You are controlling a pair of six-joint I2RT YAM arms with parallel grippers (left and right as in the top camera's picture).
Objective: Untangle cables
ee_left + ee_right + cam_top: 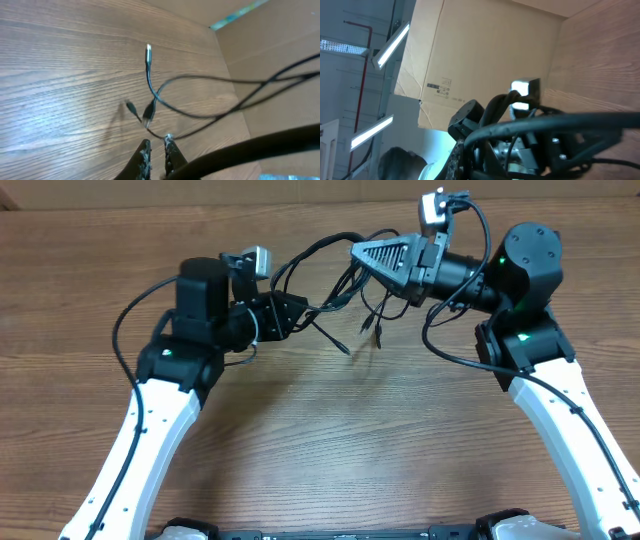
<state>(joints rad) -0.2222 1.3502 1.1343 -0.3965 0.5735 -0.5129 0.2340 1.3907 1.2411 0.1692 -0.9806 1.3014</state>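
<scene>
The cables [156,95] run left to right between the arms, pinched in the left gripper [156,143], tangle nearer the right gripper [356,250], whose grip I cannot tell.

Small printed marks [441,84] on cardboard box [485,45], illegible

Wood table [320,440] w/ cables [340,290] hanging over it.

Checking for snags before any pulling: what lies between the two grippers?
Overhead view: only the black cables hang between the left gripper and right gripper, with plug tips dangling over the table.
</scene>
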